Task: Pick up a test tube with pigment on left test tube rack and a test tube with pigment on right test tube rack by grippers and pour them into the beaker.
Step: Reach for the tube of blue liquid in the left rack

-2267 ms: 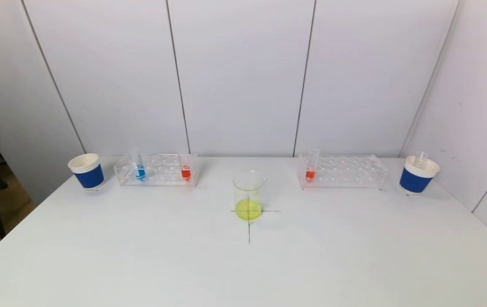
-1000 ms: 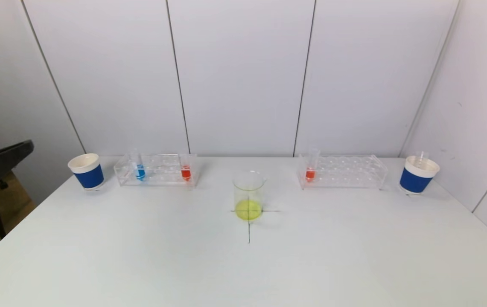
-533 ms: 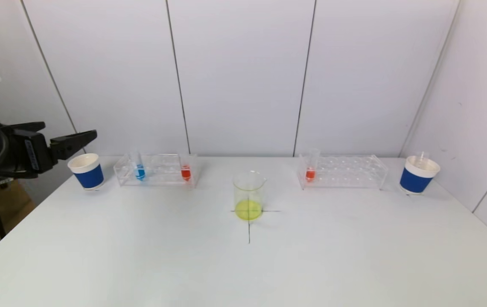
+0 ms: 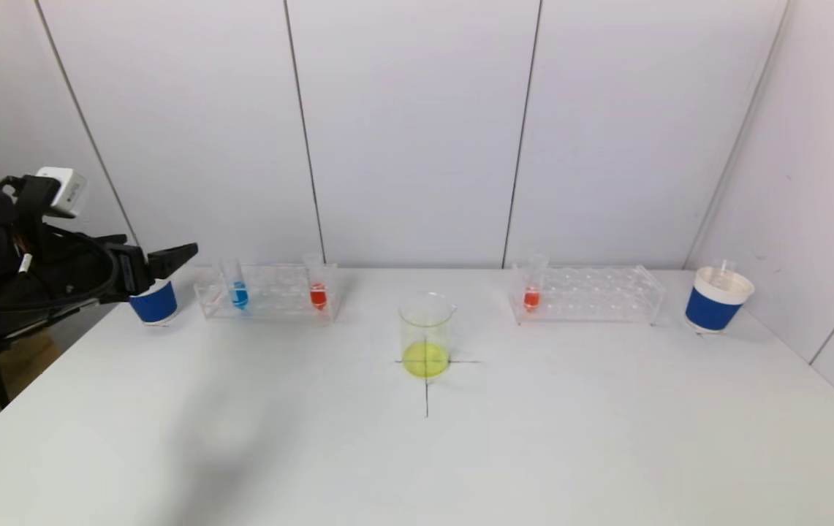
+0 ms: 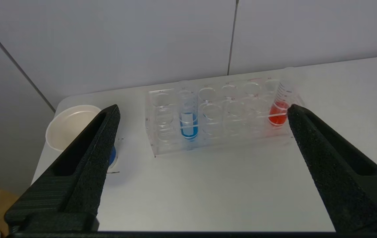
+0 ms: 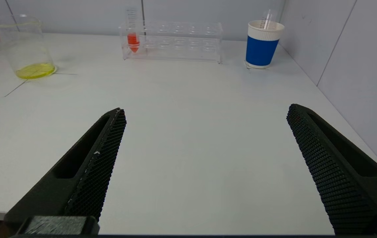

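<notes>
The left claw [image 4: 168,257] hangs over the far left corner of the white tabletop [image 4: 417,453], its two black fingers [image 5: 86,158] spread wide with nothing between them. It partly covers the blue-banded white paper cup [image 4: 153,303] standing at that corner, so only the cup's lower part shows from the head view. The right claw [image 6: 205,158] is outside the head view; its own camera shows its fingers likewise wide apart and empty, well above the near right part of the tabletop.

The clear plastic left test tube rack [image 4: 270,292] stands along the far edge, left of centre. It holds a tube of blue pigment [image 4: 239,294] toward its left end and a tube of red pigment [image 4: 318,295] at its right end; both stand upright, filled only at the bottom. The clear right test tube rack [image 4: 592,294] stands along the far edge, right of centre, with one red-pigment tube [image 4: 531,296] at its left end. The graduation marks on the tubes are too fine to read.

The clear glass beaker [image 4: 426,334], with a shallow layer of yellow liquid, stands on a thin pen-drawn cross at mid-tabletop. A second blue-banded cup [image 4: 716,299] at the far right corner holds an empty clear tube leaning on its rim.
</notes>
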`<state>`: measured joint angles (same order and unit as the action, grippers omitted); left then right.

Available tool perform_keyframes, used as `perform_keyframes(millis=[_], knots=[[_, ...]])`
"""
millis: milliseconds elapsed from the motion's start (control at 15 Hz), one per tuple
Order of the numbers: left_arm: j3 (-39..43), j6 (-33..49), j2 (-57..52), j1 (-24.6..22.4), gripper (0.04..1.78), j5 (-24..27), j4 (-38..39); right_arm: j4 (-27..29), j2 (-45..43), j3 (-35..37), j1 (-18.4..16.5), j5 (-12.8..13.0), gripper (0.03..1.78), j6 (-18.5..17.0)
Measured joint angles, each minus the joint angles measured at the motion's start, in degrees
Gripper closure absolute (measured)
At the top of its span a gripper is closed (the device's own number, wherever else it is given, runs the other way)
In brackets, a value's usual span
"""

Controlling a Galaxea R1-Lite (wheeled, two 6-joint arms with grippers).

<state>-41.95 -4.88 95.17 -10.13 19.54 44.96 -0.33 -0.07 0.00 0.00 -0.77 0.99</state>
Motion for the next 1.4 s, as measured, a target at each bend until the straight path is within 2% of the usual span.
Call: perform_keyframes(millis=[533, 1400], knots=[[-2.9, -0.1, 15.6, -0.8, 0.06, 0.2, 11.5, 0.0, 0.0, 0.0, 0.0, 0.0, 0.04, 0.0], [-10.5, -0.1, 25.7, -1.2, 0.06, 0.4, 12.0, 0.0, 0.0, 0.0, 0.0, 0.0, 0.04, 0.0]])
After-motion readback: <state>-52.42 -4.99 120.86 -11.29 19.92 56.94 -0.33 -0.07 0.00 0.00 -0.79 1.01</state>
